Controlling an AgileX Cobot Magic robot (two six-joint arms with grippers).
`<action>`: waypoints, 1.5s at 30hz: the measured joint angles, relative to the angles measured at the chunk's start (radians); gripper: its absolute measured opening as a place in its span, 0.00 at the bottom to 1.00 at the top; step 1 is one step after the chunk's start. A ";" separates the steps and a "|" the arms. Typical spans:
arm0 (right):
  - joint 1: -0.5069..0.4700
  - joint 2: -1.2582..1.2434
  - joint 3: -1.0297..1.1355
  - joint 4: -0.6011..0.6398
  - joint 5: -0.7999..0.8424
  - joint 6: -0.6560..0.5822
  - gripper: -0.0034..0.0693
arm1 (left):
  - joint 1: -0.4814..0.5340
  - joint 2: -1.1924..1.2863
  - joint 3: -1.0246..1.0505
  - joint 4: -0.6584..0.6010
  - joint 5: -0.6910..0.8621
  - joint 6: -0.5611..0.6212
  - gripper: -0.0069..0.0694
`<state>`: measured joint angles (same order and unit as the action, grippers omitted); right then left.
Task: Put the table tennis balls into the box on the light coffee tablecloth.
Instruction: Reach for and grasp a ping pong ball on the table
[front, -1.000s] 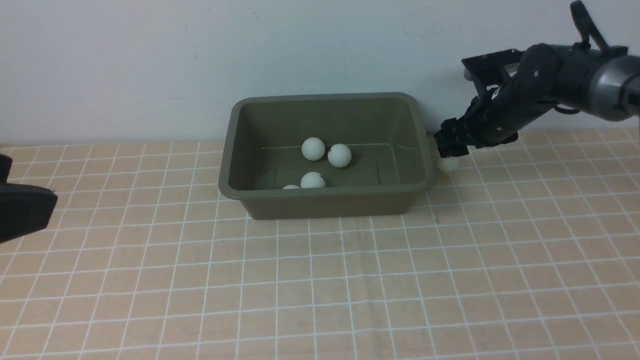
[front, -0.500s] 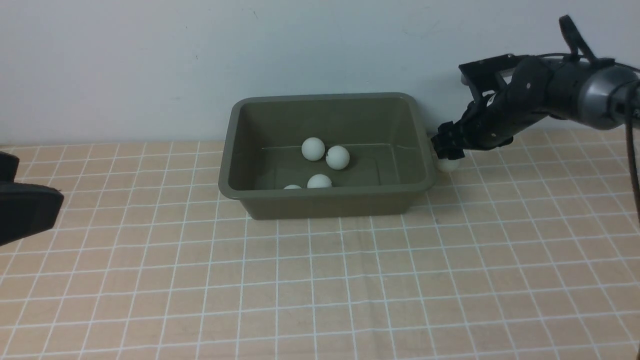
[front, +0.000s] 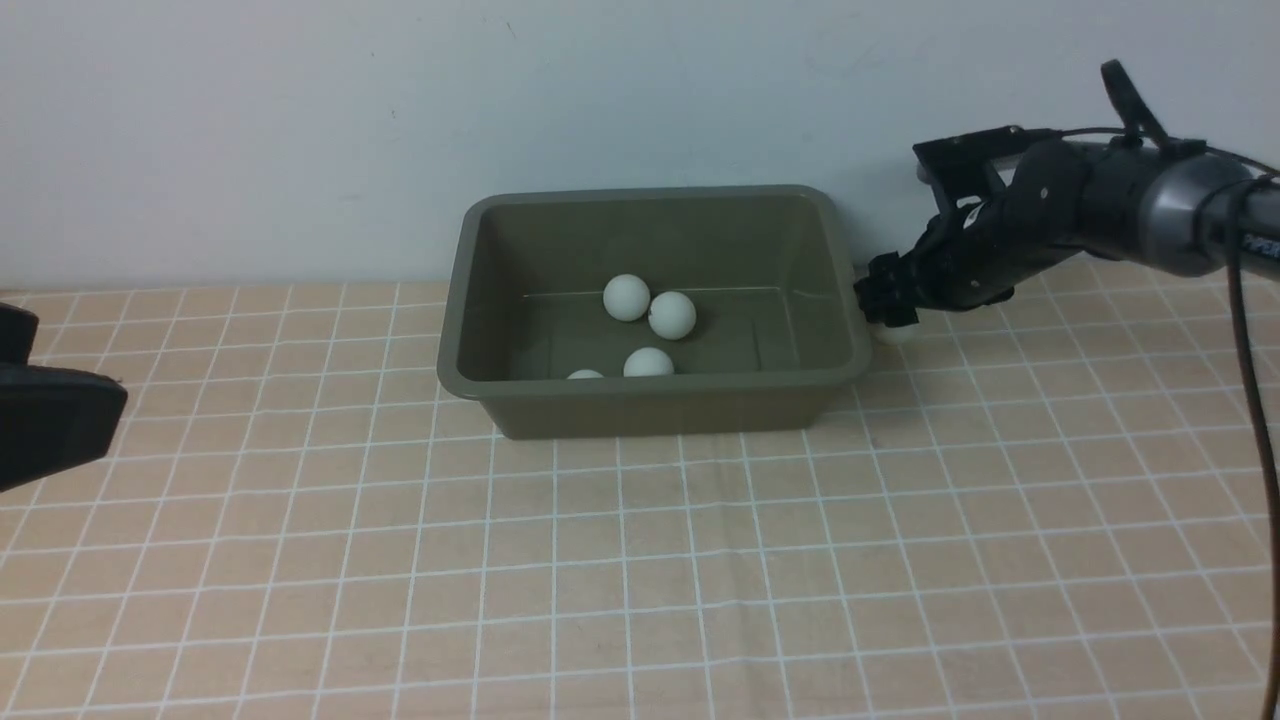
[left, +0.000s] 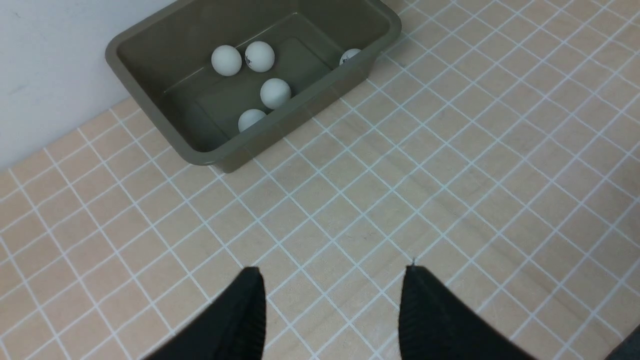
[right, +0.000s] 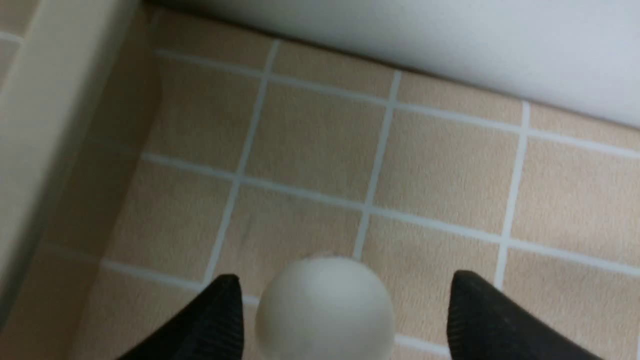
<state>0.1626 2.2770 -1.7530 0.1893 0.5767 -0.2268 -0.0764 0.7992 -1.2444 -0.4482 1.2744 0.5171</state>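
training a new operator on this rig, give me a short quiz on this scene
1. Count: going by the left wrist view, how many table tennis balls lie inside the box?
2. True or false: the right gripper is shut on the ball outside the box.
3. Where does that ball lie? A) on the light coffee tablecloth, beside the box's right wall; B) on the tablecloth in front of the box; C) perched on the box's rim.
Key: 1) five; 2) false, its fingers stand open on either side of the ball; 3) A.
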 joint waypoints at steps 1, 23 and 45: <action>0.000 0.002 0.000 0.001 -0.004 -0.001 0.73 | 0.000 0.000 0.000 0.000 0.000 0.000 0.48; 0.004 0.028 -0.011 0.052 -0.032 -0.031 0.44 | 0.000 0.000 0.000 0.000 0.000 0.000 0.48; 0.006 0.038 -0.139 0.026 0.158 -0.047 0.38 | 0.000 0.000 0.000 0.000 0.000 0.000 0.48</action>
<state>0.1684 2.3146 -1.8918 0.2154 0.7351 -0.2734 -0.0764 0.7992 -1.2444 -0.4482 1.2744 0.5171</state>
